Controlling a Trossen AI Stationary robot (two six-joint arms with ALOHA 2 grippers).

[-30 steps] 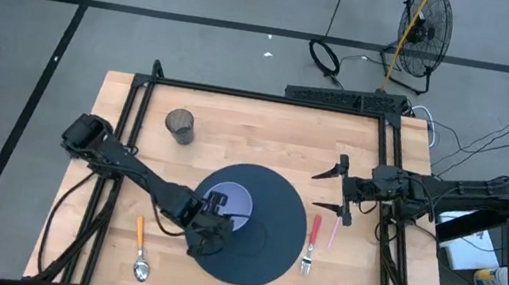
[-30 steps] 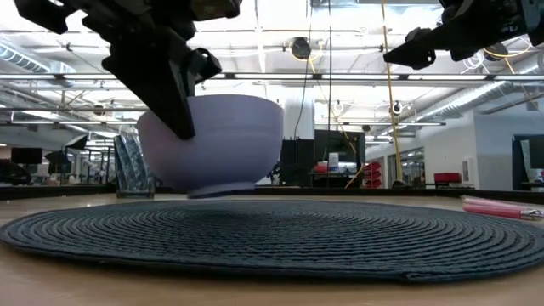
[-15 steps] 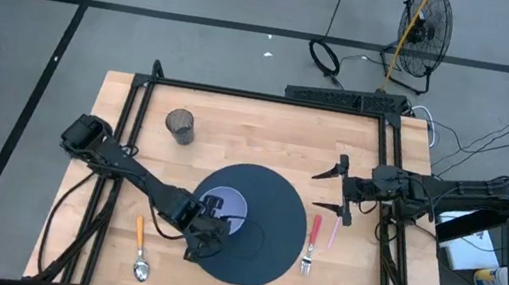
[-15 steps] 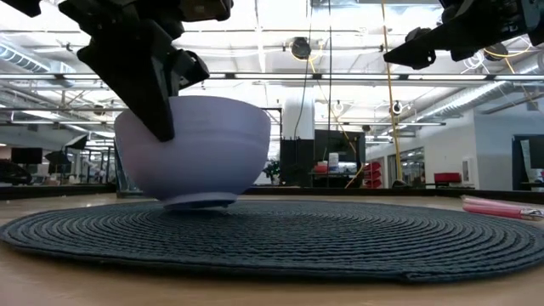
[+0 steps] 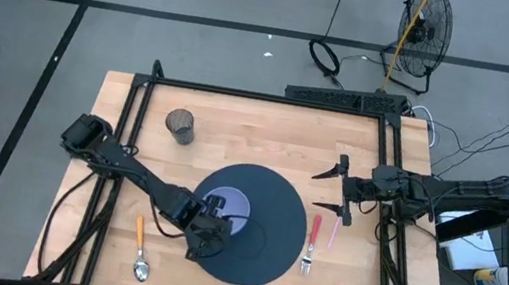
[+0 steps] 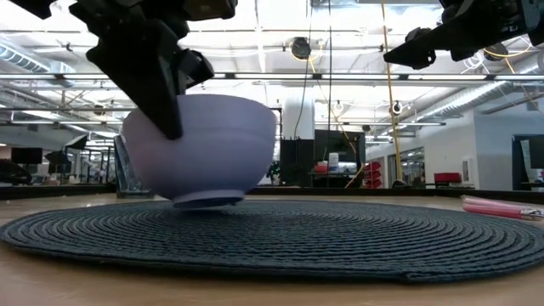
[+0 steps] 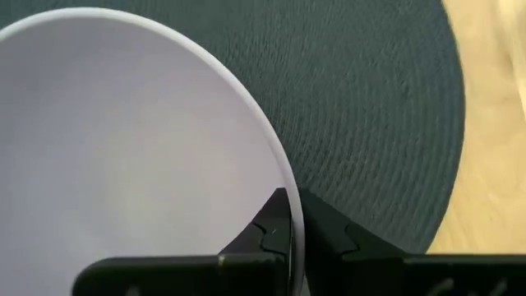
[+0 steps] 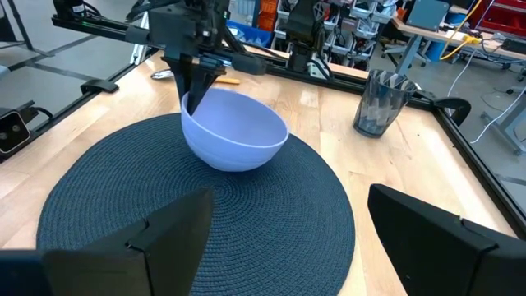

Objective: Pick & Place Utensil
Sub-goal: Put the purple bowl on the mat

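Observation:
A lavender bowl [image 5: 226, 204] is on the left part of a round dark woven placemat [image 5: 264, 245]; it also shows in the low view [image 6: 212, 153] and the right wrist view [image 8: 238, 136]. My left gripper [image 5: 208, 233] is shut on the bowl's rim. My right gripper [image 5: 333, 192] is open and empty, held above the table by the mat's right edge. An orange-handled spoon [image 5: 140, 245] lies left of the mat. A fork [image 5: 311, 244] and a pink utensil [image 5: 332, 233] lie right of it. My left gripper pinches the bowl's rim [image 7: 293, 215] on its near side, one finger [image 7: 271, 226] inside the bowl and one [image 7: 333, 234] outside. The fingers slant down from the table's near-left. The bowl is tilted, its foot [image 6: 208, 202] down at the mat.
A dark ribbed glass cup [image 5: 180, 125] stands at the far left of the table. A black frame rail [image 5: 271, 98] runs along the table's edges. Bare wood shows around the mat.
My left gripper has stayed at about the same height with the bowl. The bowl is still tilted in the hold. It has also shifted slightly sideways.

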